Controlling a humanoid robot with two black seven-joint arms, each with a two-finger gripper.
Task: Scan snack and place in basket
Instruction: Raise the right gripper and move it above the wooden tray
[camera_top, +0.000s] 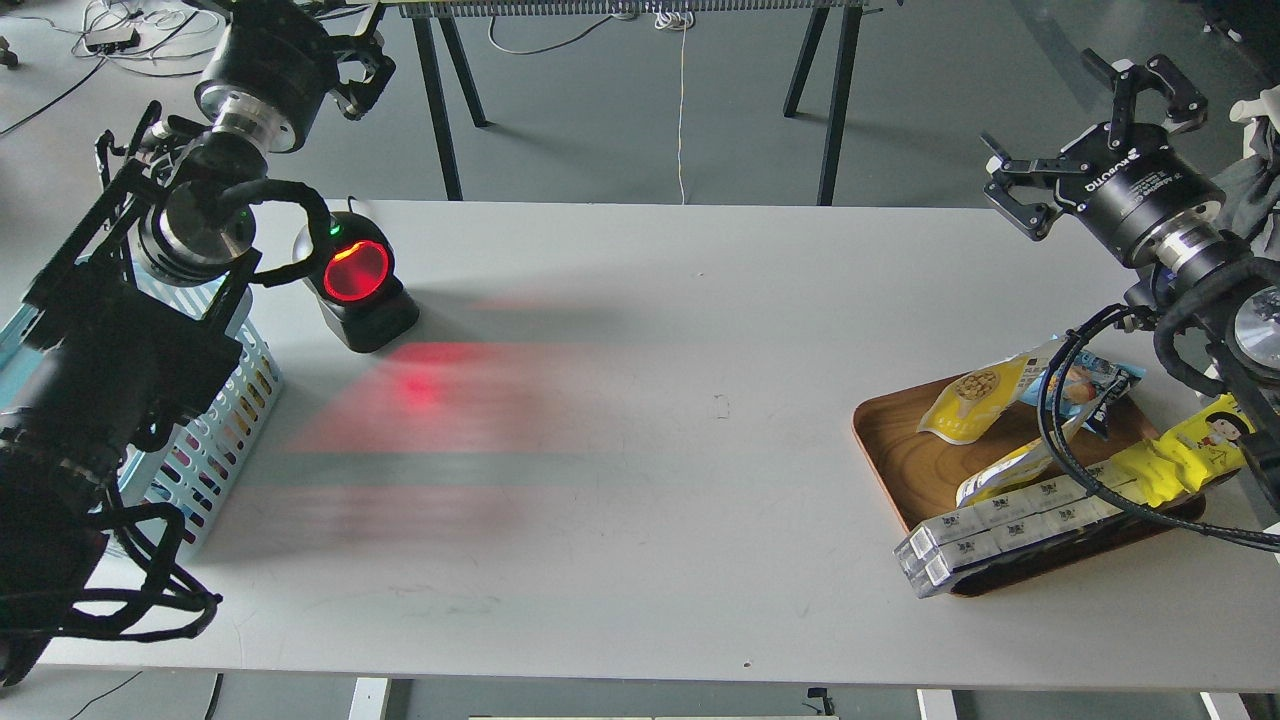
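Note:
The snack (972, 402), a small yellow pouch with a round picture of pale beans, lies on the brown wooden tray (893, 447) at the right of the table. A similar pouch (1003, 476) lies just in front of it, partly under a black cable. My right gripper (1088, 132) hangs open and empty above the table's far right edge, well behind the tray. The light blue slotted basket (222, 425) stands at the left edge, largely hidden by my left arm. My left gripper (372, 60) is high at the far left, beyond the table, open and holding nothing.
A black barcode scanner (356, 277) with a glowing red window stands beside the basket, casting red light on the table. The tray also holds a blue packet (1092, 380), a long yellow wrapper (1190, 455) and a row of white boxes (1005, 525) overhanging its front rim.

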